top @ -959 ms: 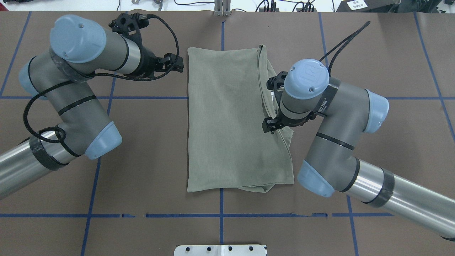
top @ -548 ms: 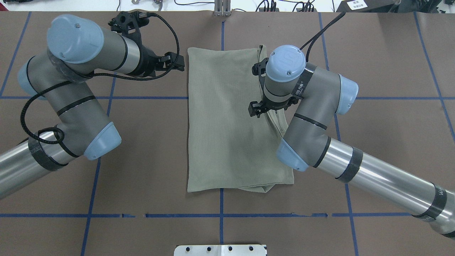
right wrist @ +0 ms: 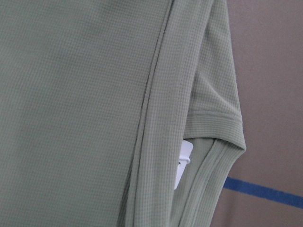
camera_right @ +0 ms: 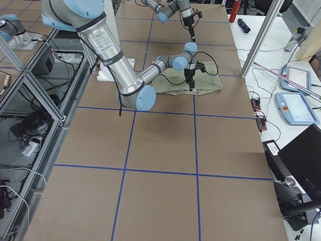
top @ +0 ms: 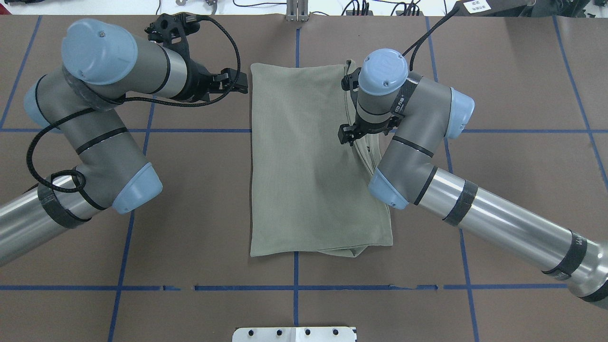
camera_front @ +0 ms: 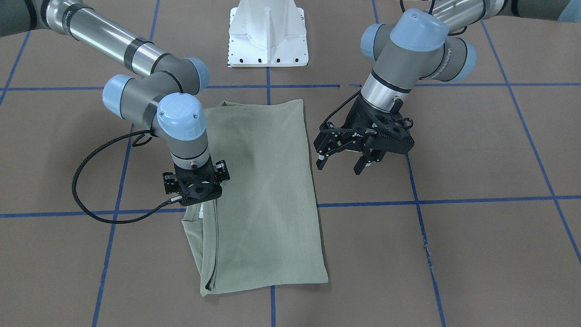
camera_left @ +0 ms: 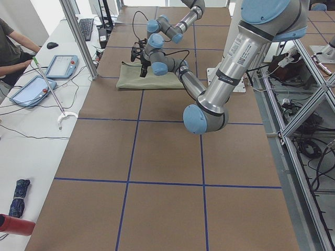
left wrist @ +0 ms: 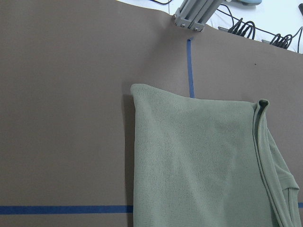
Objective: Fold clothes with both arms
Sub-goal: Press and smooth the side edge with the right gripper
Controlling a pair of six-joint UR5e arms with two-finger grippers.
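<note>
Where the overhead camera looks down on the brown table (top: 190, 213), we see the sage-green knit shirt (top: 304, 161) lying at the middle of the frame. It is folded into a tall rectangle and lies across the blue tape lines (top: 199, 130). Its edge toward the left of that frame is a clean fold. Its edge toward the right shows loose stacked layers with a narrow seam running down them.

The right gripper (camera_front: 197, 193) points straight down over that layered edge, left of centre in the front-facing frame. Its fingers are spread wide but hidden under the wrist and black mount, so we cannot tell whether they touch the cloth. Its wrist camera is filled with fine ribbed fabric. A hemmed edge (right wrist: 215, 120) shows at centre right, and below it a white neck tag (right wrist: 184, 163) peeks out between the layers.

The left gripper (camera_front: 339, 165) hangs over bare table, right of centre in the front-facing frame and just beside the shirt's clean edge. Its fingers (camera_front: 321, 161) are spread wide with nothing between them. Its wrist camera shows a corner of the shirt lying flat and a metal bracket (left wrist: 194, 16) at the top of the frame.

At top centre of the front-facing frame we see the white pedestal base (camera_front: 268, 41).
</note>
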